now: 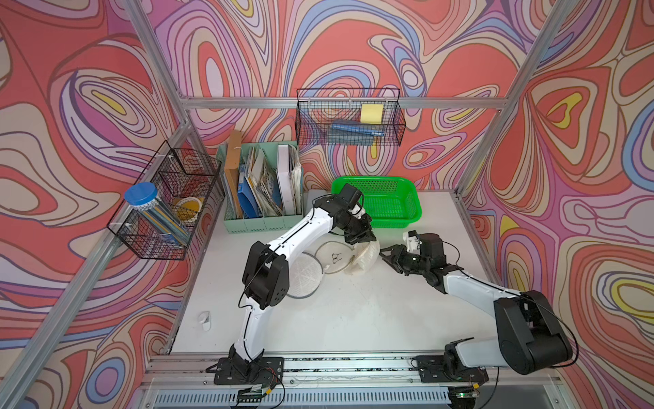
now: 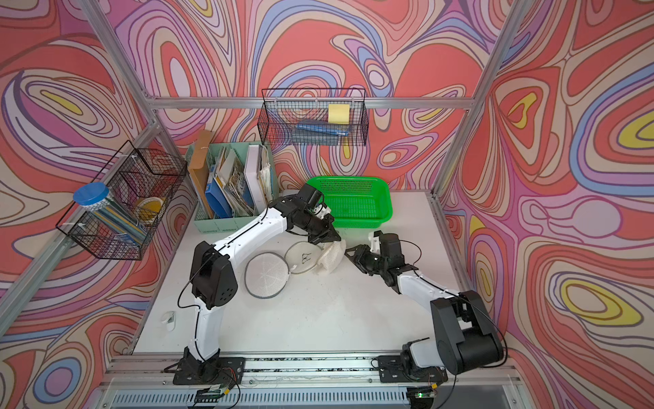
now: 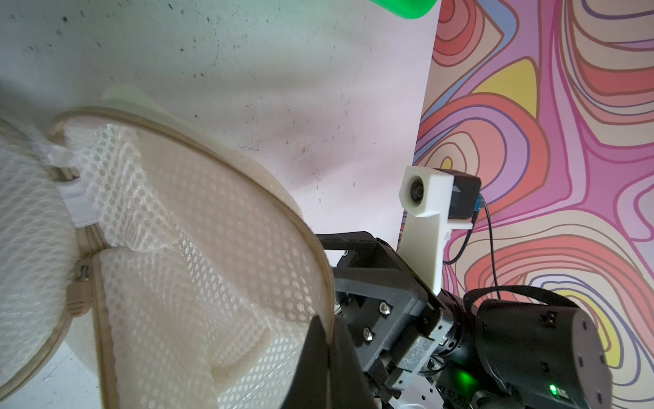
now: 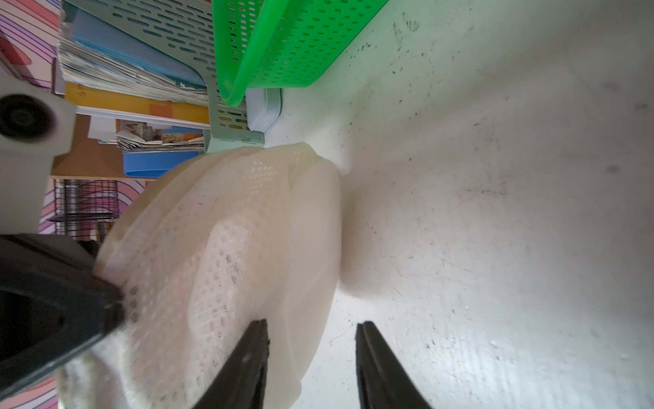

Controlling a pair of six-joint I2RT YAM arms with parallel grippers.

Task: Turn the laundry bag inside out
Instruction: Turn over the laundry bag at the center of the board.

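Gently now: with the left pincer (image 1: pixel 364 241) clamped on the beige-piped rim of the cream, round mesh laundry bag (image 1: pixel 367 261), held half-raised off the white worktop (image 1: pixel 354 318) just in front of the green perforated plastic basket (image 1: pixel 368 179), bring in the right pincer (image 4: pixel 313 323). Jaws apart there, seemingly straddling the bag's edge, also in front of that basket. Best to close on a single mesh layer only, then draw apart slowly to widen the opening by the zip (image 3: pixel 85 279), without dragging anything against the basket.
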